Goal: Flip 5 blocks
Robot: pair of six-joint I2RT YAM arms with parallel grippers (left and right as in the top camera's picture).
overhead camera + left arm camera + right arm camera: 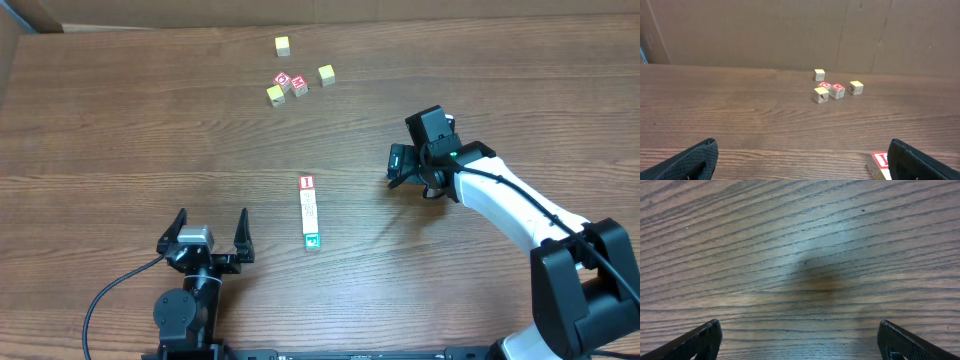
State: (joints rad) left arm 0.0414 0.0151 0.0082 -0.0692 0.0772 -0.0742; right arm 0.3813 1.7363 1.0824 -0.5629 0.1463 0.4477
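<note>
The blocks (309, 212) lie in a straight row at the table's middle. The far end one has a red-and-white face (307, 183), the near end one a green face (313, 241), and pale ones lie between. My left gripper (211, 231) stands open to the left of the row's near end. In the left wrist view the red-and-white block (879, 163) peeks out beside the right finger (920, 161), and nothing lies between the jaws of the left gripper (800, 167). My right gripper (398, 168) hangs open to the right of the row, and the right gripper (800, 345) has only bare wood under it.
A loose cluster sits at the back: yellow cubes (283, 45), (326, 74), (275, 94) and two red-faced cubes (283, 80), (300, 87). The left wrist view shows the same cluster (835, 89) before a cardboard wall (765, 30).
</note>
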